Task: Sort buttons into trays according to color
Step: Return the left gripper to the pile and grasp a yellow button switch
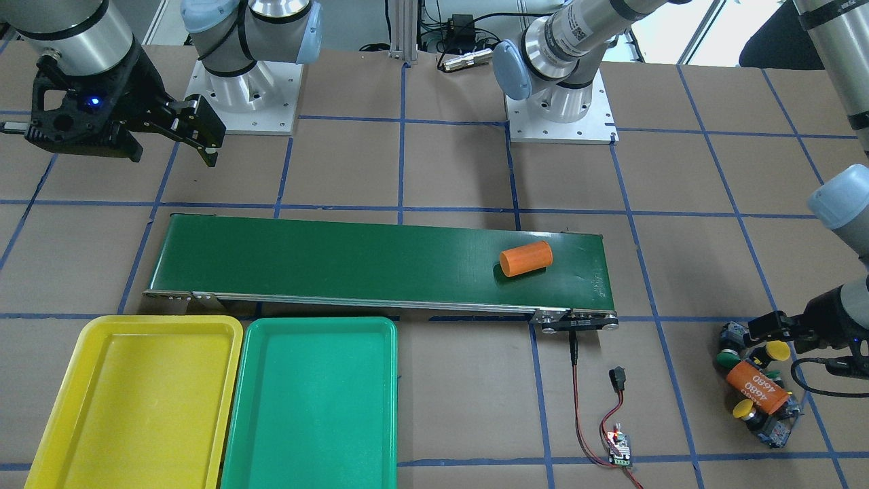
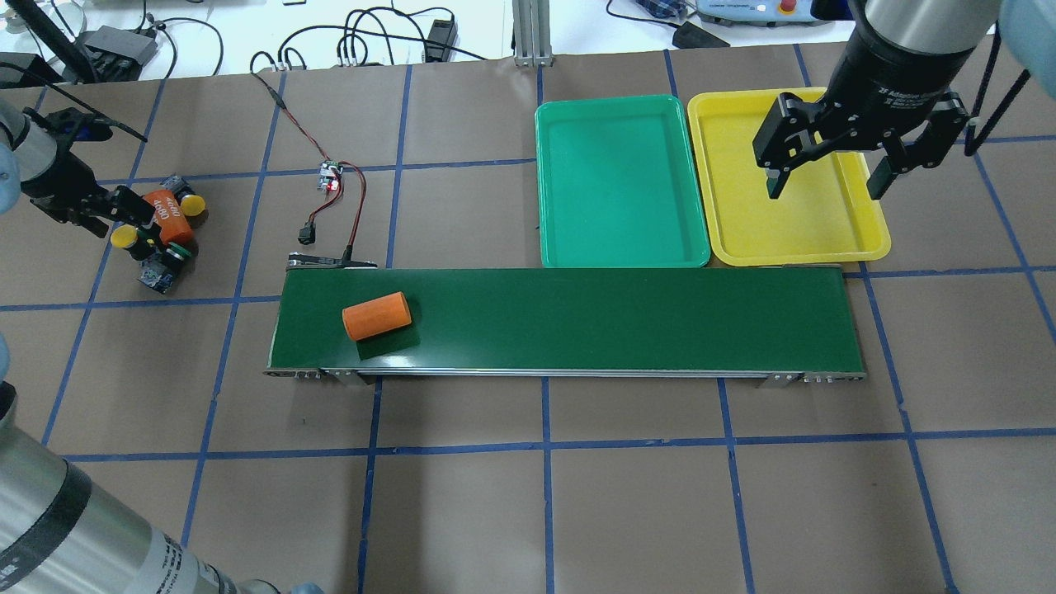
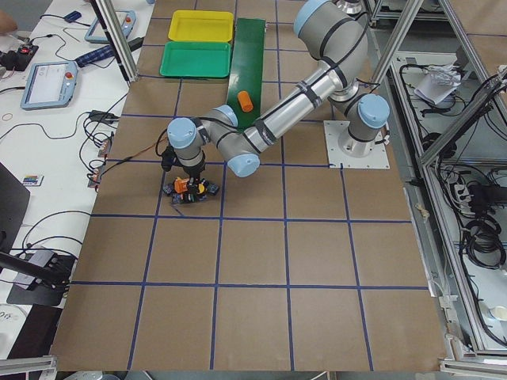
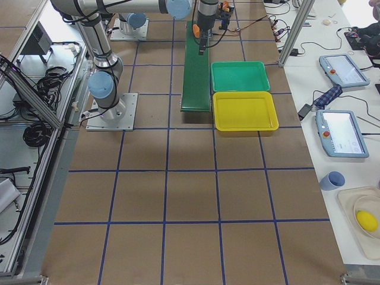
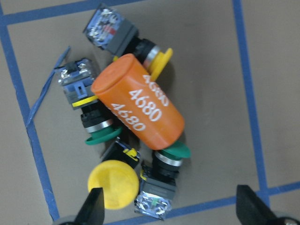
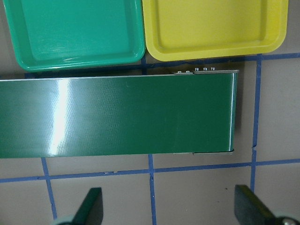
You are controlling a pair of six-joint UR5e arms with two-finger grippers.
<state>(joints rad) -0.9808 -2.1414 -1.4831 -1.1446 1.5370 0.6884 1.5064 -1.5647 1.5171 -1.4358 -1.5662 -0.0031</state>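
Overhead exterior shows nothing sorted: green tray [image 2: 619,181] and yellow tray [image 2: 825,223] hold no buttons [image 5: 114,183]; all four crowd an orange cylinder [image 5: 138,108] at the bench's [image 2: 577,495] left end. Left pincer [image 5: 172,208] hovers spread over them; right pincer [image 2: 827,181] hangs spread, empty, near the trays

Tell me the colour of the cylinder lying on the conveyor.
The cylinder is plain orange; the overhead view shows it best.
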